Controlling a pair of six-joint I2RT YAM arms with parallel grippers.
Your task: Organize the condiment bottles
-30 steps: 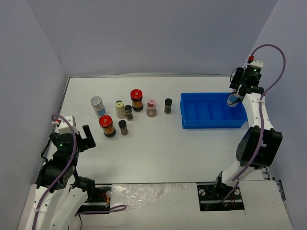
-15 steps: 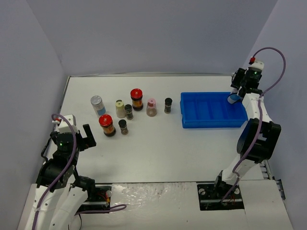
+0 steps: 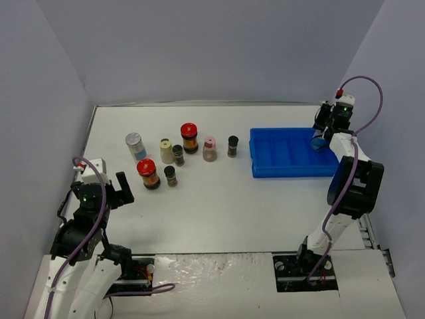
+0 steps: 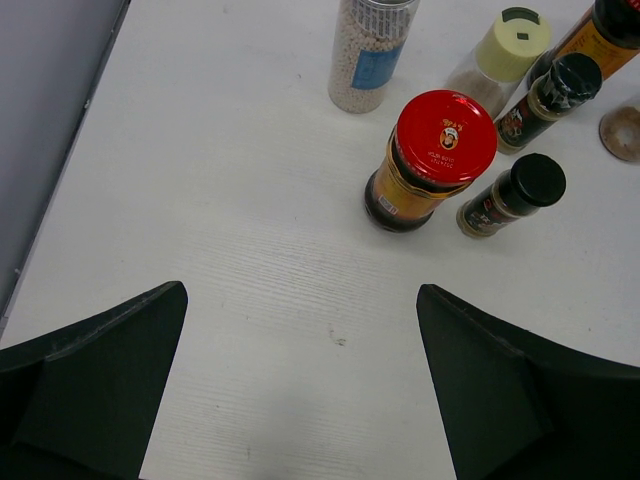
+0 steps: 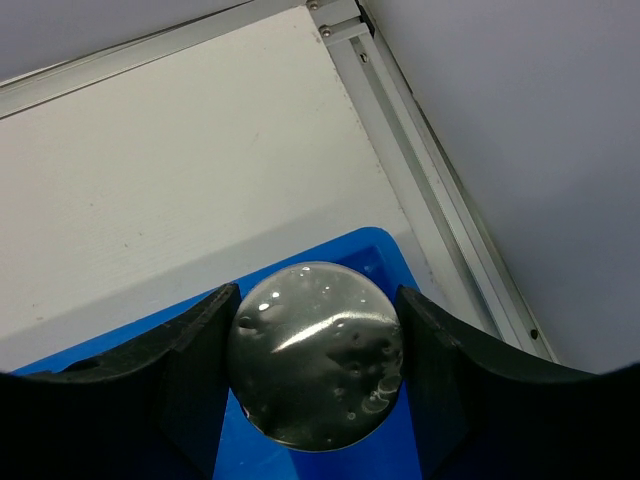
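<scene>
My right gripper point(image 3: 321, 136) is shut on a silver-lidded blue-labelled jar point(image 5: 316, 354) over the far right corner of the blue tray point(image 3: 292, 165). Its fingers point(image 5: 195, 370) press both sides of the lid. The other jars stand at the left of the table: a second silver-lidded jar point(image 3: 135, 145), two red-lidded sauce jars point(image 3: 189, 137) point(image 3: 148, 174), a cream jar point(image 3: 166, 151), a pink-capped jar point(image 3: 210, 149) and three tiny black-capped jars point(image 3: 232, 146) point(image 3: 178, 155) point(image 3: 170, 175). My left gripper point(image 3: 109, 193) is open and empty, near the front red-lidded jar point(image 4: 430, 160).
The tray has several compartments and lies at the right. The table's metal edge rail point(image 5: 440, 190) and the wall run just beyond the tray's corner in the right wrist view. Walls enclose the table on three sides.
My right gripper has moved down with the silver-lidded jar toward the tray. The left arm and the other jars have not moved.
</scene>
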